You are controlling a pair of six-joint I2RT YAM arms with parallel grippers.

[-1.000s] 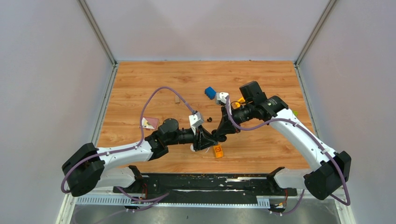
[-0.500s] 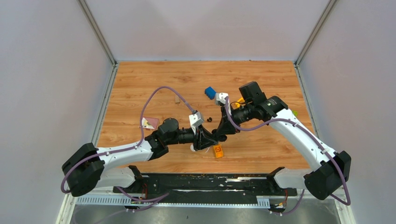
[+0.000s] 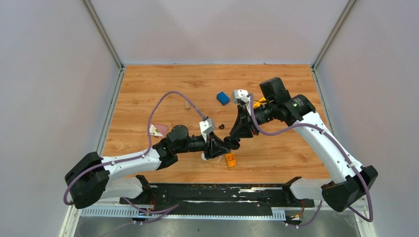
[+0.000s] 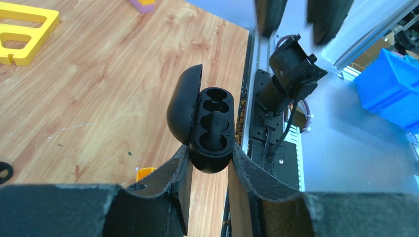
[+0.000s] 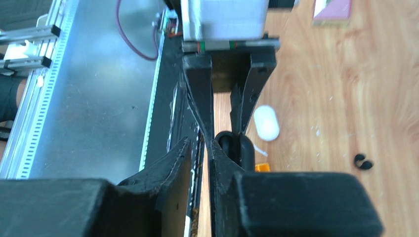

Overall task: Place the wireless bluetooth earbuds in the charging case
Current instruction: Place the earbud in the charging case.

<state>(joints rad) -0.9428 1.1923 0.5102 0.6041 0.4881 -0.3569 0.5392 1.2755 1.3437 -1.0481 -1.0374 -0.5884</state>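
- Fingers [image 4: 170, 180] of the left gripper [image 4: 209, 155] stay clamped on the lower end of a black oval plastic charging case [image 4: 212, 123]. They hold it above the near middle of the wooden table [image 3: 163, 89].
- What has changed is the right gripper [image 5: 199, 144]: its wrist has lifted. Its jaws have begun to part, with nothing between them, and its tips are still close to the case.
- My reading is that the right arm has finished whatever it was doing at the case and is letting go. The case itself has not moved.
- The case's hinged lid stands swung open to the left, showing two rounded wells. The upper one looks empty and the lower one has a black earbud in it, though black on black is hard to read.
- I cannot pick out the other earbud anywhere, so the insertion looks not yet done.
- A smooth white oval pebble-shaped object [image 5: 267, 123] lies on the table just beside the case, and a small black ring [image 5: 363, 162] lies farther off.
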